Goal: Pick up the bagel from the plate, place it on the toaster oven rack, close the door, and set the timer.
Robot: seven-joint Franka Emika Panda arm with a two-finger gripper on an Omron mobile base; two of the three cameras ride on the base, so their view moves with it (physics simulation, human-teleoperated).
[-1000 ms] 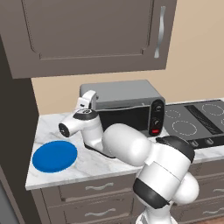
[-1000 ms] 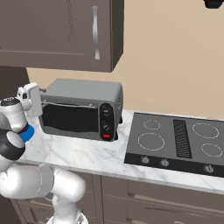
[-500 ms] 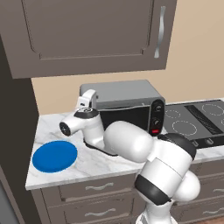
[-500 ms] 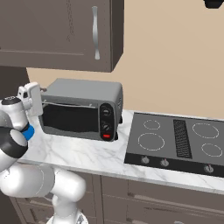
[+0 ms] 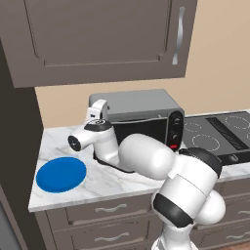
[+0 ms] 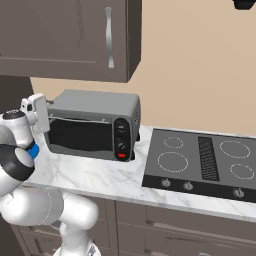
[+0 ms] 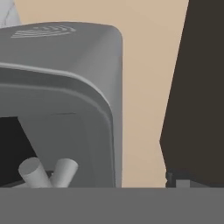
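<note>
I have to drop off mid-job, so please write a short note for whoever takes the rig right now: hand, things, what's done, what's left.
Hand: at the top left corner of the oven, by the end of the door handle. Open or shut cannot be told.
Plate: on the counter left of the oven, no bagel on it.
Door: looks shut; its dark glass hides rack and bagel.
Done, it seems: bagel off plate, door shut.
Left: confirm the bagel is inside, then set the timer at the knobs.

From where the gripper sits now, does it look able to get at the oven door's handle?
Probably yes. The gripper is up at the toaster oven's top left corner, and in the hand view the handle bar lies just ahead of it with nothing between. The door is shut.
</note>
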